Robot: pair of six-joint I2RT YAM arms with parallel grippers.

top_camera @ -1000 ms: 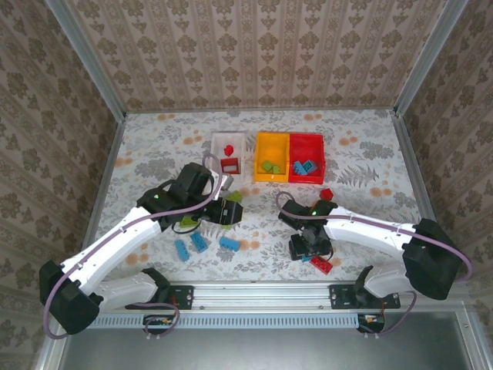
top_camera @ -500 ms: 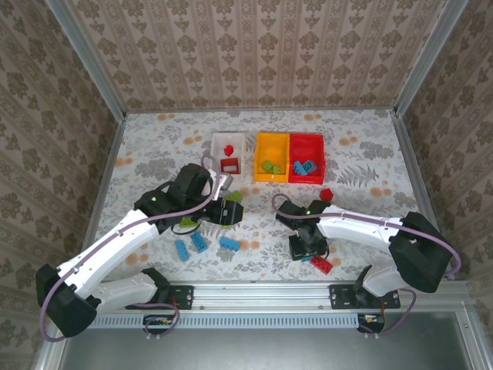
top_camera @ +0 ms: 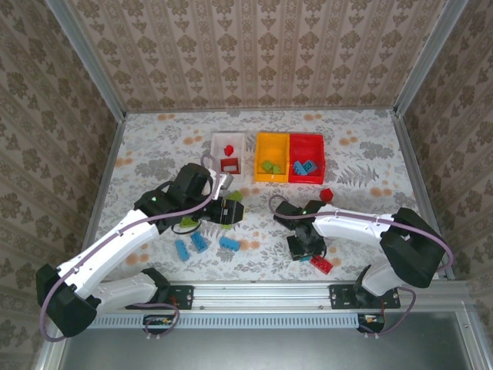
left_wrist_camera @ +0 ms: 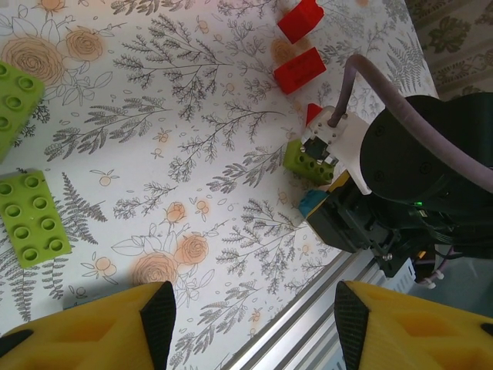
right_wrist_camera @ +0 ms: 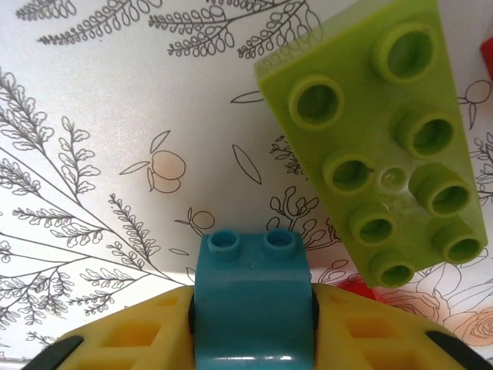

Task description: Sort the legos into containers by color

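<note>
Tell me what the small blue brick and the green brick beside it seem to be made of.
The blue brick is probably hard moulded plastic, glossy: a bright highlight runs along its lower edge. The green brick looks like the same plastic, smooth with a softer sheen; its hollow studs are sharply moulded.

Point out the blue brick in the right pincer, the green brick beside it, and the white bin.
blue brick [right_wrist_camera: 252, 308], right wrist view, front face.
green brick [right_wrist_camera: 377, 146], right wrist view, studded face.
white bin [top_camera: 229, 135], top view, far rim.

Legos [top_camera: 229, 244] lie scattered before three containers [top_camera: 273, 148] in a row; one blue brick [right_wrist_camera: 253, 308] is gripped.
</note>
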